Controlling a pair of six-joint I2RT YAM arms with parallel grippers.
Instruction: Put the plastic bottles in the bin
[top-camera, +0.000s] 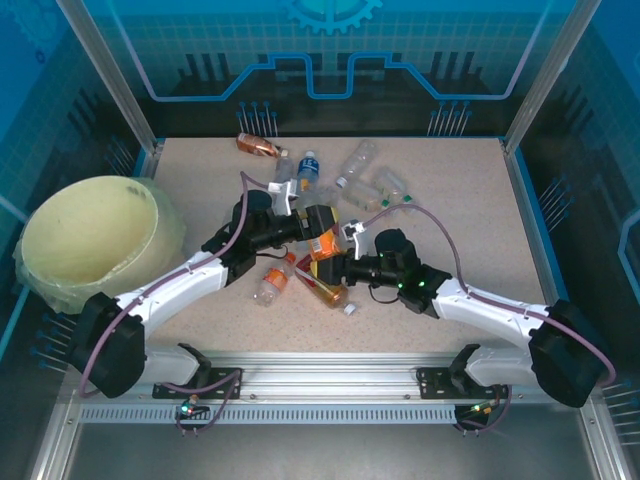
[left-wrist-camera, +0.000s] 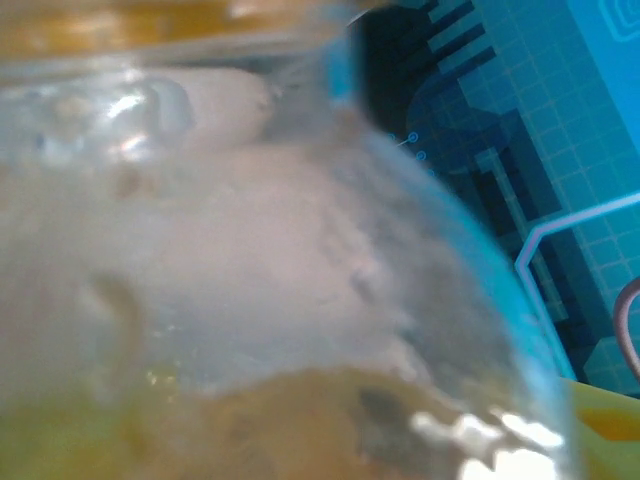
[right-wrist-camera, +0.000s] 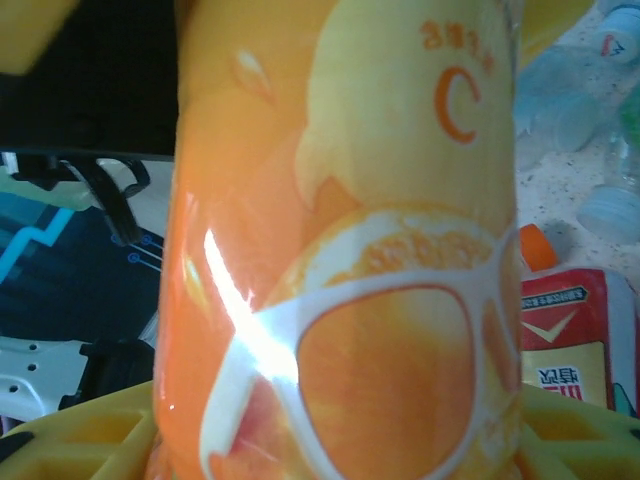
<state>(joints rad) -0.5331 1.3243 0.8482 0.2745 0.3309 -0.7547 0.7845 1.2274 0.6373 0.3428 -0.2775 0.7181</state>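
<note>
Fingers (right-wrist-camera: 585, 440) of the right gripper (top-camera: 335, 262) clamp the orange-labelled bottle (right-wrist-camera: 340, 250) at the middle of the table (top-camera: 480, 230), well apart from the bin (top-camera: 95, 240) off its left edge. The left gripper (top-camera: 320, 222) meets the same bottle; a blurred close-up hides its fingers, so I cannot tell their state.

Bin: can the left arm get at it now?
Probably yes: the bin stands open beside it, nothing between. But the left pincer is at the orange-labelled bottle that the right pincer grips.
</note>
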